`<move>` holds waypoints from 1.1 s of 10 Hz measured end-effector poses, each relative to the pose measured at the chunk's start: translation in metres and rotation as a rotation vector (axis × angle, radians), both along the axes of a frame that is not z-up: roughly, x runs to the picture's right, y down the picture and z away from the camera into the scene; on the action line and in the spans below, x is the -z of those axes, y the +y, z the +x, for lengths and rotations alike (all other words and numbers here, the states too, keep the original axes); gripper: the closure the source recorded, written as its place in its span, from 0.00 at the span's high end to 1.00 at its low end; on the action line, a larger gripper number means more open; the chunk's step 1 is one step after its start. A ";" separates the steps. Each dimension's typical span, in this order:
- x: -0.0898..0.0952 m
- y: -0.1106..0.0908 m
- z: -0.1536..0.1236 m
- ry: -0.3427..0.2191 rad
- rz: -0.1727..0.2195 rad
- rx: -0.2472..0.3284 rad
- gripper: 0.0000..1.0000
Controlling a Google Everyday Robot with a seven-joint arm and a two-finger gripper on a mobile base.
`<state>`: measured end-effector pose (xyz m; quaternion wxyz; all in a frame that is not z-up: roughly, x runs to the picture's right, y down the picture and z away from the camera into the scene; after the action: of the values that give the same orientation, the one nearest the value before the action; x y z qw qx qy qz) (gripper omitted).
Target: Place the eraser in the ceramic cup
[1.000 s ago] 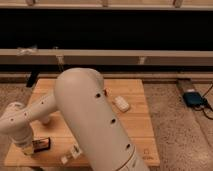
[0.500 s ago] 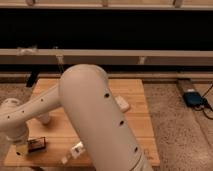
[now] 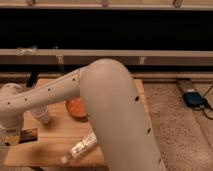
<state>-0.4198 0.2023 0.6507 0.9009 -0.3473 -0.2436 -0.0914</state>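
**Gripper status: eraser in grasp at left end of table**

Nearest the camera, my white, rounded arm (image 3: 115,110) fills the middle of the view. It rises from the bottom edge, bends at a large elbow, and runs left as a slimmer link dotted with small holes.

The arm ends at my gripper (image 3: 14,136), which is raised over the left end of the light wooden table (image 3: 50,152), close to its near edge. My fingers are pinched on the small flat dark eraser with a pale label (image 3: 27,135). The block's left end is inside the gripper and the rest projects to the right, lying roughly level. The eraser does not touch the tabletop.

To the right along the near edge, a clear plastic bottle (image 3: 82,146) lies on its side, angled, with its far end passing behind my arm.

Farther back, the small plain white ceramic cup (image 3: 41,115) stands upright, near the eraser but apart from it, behind it and to its right. Right of the cup is the orange bowl (image 3: 76,107), partly covered by my arm.

Beyond the table, a pale horizontal rail (image 3: 160,57) crosses a dark wall. A blue device with a cable (image 3: 192,98) rests on the speckled floor to the right, well away from the table.
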 end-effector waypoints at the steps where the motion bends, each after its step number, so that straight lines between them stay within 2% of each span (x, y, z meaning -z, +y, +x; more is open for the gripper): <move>1: 0.008 -0.018 0.001 -0.026 0.003 -0.033 0.00; 3: 0.010 -0.052 0.009 -0.065 0.012 -0.088 0.00; 4: 0.006 -0.071 0.012 -0.081 0.018 -0.116 0.00; 6: -0.010 -0.100 0.001 -0.106 0.030 -0.157 0.00; 8: -0.023 -0.122 -0.012 -0.125 0.040 -0.187 0.00; 11: -0.043 -0.141 -0.028 -0.137 0.045 -0.225 0.00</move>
<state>-0.4479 0.0610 0.6933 0.8942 -0.2906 -0.3401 -0.0187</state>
